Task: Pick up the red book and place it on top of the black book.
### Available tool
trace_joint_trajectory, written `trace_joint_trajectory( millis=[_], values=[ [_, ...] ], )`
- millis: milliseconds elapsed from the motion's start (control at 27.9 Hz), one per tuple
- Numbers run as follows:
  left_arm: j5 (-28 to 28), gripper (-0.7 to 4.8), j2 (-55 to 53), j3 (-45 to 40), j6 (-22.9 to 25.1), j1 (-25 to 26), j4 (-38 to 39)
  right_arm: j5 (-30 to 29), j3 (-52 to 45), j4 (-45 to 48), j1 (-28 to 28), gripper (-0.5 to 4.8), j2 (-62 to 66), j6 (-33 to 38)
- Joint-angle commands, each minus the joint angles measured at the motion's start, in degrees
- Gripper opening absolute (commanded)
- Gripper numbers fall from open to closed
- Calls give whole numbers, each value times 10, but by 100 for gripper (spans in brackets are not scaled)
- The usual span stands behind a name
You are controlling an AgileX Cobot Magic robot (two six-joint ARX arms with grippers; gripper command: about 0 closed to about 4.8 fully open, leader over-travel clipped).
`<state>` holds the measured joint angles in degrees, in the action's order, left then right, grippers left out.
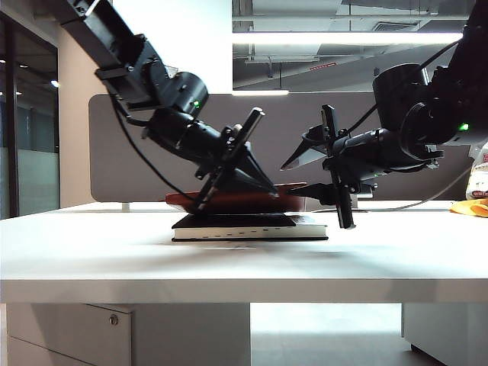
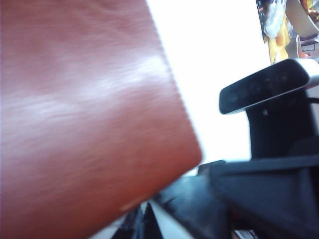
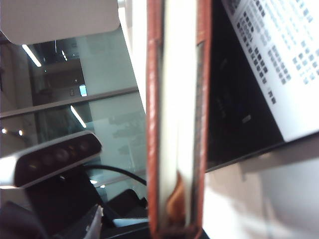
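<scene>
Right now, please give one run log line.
red book: on black book | left gripper: on red book, grip unclear | right gripper: at red book's end, grip unclear

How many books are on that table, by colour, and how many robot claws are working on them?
Red book, on top of the black one: 1
Black book: 1
Left gripper, at the red book: 1
Right gripper, at the red book: 1
Total: 4
</scene>
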<state>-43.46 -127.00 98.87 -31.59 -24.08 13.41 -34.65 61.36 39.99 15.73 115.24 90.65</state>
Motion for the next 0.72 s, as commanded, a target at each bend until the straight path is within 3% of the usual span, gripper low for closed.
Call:
trace_joint_trajectory(
  millis=[36, 430, 537, 716],
  values=[
    [-3, -5, -10, 16, 0, -4, 9, -17, 5, 23, 0, 209, -6, 7],
    [-31, -5, -5, 17, 20, 5, 16, -50, 4, 45, -22, 203, -6, 13],
    [-22, -5, 10, 16, 47, 16, 29, -81, 4, 62, -47, 97, -6, 11],
    [13, -5, 34, 16, 87, 24, 68, -107, 3, 79, -68, 41, -13, 9]
  ],
)
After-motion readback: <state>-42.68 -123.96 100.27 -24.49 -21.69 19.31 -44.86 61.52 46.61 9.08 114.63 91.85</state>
